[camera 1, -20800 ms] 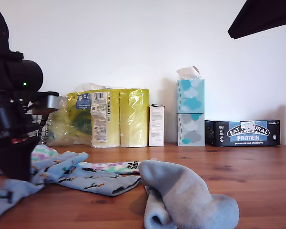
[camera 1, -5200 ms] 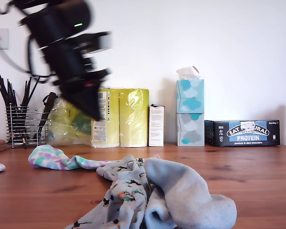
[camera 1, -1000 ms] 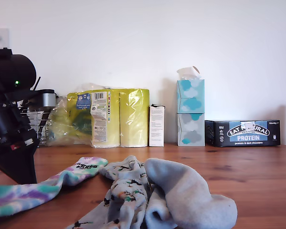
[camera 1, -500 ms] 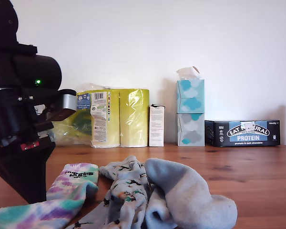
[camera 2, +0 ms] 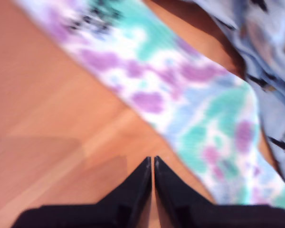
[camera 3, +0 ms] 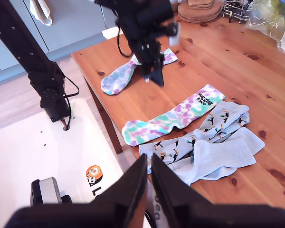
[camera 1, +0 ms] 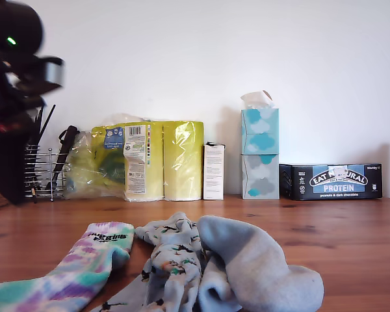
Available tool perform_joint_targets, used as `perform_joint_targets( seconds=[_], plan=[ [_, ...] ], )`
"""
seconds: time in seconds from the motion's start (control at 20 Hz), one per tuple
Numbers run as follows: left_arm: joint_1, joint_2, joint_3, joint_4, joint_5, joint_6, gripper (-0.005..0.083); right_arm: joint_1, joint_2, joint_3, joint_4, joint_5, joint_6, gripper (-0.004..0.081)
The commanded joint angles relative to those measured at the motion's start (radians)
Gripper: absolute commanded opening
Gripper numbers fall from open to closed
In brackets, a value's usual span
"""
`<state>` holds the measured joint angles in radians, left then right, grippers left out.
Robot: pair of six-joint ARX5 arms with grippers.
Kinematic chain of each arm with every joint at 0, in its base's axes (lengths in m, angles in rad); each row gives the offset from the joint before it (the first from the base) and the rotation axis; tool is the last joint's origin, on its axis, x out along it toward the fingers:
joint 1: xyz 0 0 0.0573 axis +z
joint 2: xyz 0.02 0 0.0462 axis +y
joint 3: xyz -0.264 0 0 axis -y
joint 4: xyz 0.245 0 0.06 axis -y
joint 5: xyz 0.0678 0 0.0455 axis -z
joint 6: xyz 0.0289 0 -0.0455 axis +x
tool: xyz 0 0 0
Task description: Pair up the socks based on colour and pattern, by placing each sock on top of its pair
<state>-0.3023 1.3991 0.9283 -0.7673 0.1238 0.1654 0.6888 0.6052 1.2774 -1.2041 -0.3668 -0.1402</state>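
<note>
Nearest in the exterior view, toward its right: light-blue ribbed sock (camera 1: 260, 266), heaped, touching the printed sock (camera 1: 172, 260) crumpled just to its left. Further left, tie-dye sock (camera 1: 71, 273) flat on the surface (camera 1: 351, 247), lettered cuff away from the camera and toe running off the near-left corner of the exterior view.

Changed in the last half second: first arm (camera 1: 13, 117) no longer low over that tie-dye sock but lifted clear and blurred with motion, high at the exterior view's left. Sock in the same place as then, so let go and left lying.

My first end effector (camera 2: 153, 159): jaws pressed together, nothing between them, above bare wood beside the tie-dye fabric. My second end effector (camera 3: 148, 156): jaws narrow, almost touching, empty, held high over the whole scene.

From that high view, second tie-dye sock (camera 3: 133, 71) near the surface's edge, apart from the first, not under it. Judgement: tie-dye pair brought nearer but not yet stacked; one more pick and place needed there.

Far along the wall: wire rack (camera 1: 42, 172), yellow roll pack (camera 1: 149, 159), tissue boxes (camera 1: 260, 153), protein bar box (camera 1: 331, 181).
</note>
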Motion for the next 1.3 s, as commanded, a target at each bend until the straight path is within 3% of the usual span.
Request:
perform_joint_targets(
  seconds=[0.0,0.15,0.2,0.3,0.35,0.4,0.65,1.0,1.15,1.25],
  plan=[
    [0.063,-0.002,-0.016,-0.047,-0.087,-0.055,-0.0020,0.000,-0.002,-0.002,0.009,0.001,-0.015,-0.0011],
    [0.167,0.002,-0.016,-0.165,-0.244,-0.193,0.0018,0.000,-0.002,-0.002,0.010,0.006,-0.018,-0.0011],
    [0.190,0.009,-0.016,-0.193,-0.270,-0.211,0.0112,0.000,-0.002,-0.002,0.010,0.010,-0.018,-0.0011],
    [0.222,0.017,-0.016,-0.237,-0.302,-0.237,0.0444,0.000,-0.002,-0.002,0.010,0.011,-0.026,-0.0011],
    [0.229,0.017,-0.016,-0.245,-0.322,-0.248,0.0559,0.000,-0.002,-0.002,0.010,0.011,-0.032,-0.0011],
    [0.235,0.018,-0.017,-0.255,-0.336,-0.258,0.0621,0.000,-0.002,-0.002,0.010,0.011,-0.039,-0.0011],
    [0.311,0.117,-0.018,-0.259,-0.400,-0.306,0.0627,0.000,-0.002,-0.002,0.010,0.011,-0.044,-0.0011],
    [0.354,0.242,-0.018,-0.146,-0.387,-0.325,0.0697,0.000,-0.002,-0.002,0.010,0.010,-0.043,-0.0011],
    [0.355,0.284,-0.018,-0.140,-0.365,-0.333,0.0690,0.000,-0.002,-0.002,0.009,0.010,-0.044,-0.0011],
    [0.355,0.322,-0.018,-0.141,-0.332,-0.341,0.0614,0.000,-0.002,-0.002,0.008,0.011,-0.044,-0.0011]
  ],
)
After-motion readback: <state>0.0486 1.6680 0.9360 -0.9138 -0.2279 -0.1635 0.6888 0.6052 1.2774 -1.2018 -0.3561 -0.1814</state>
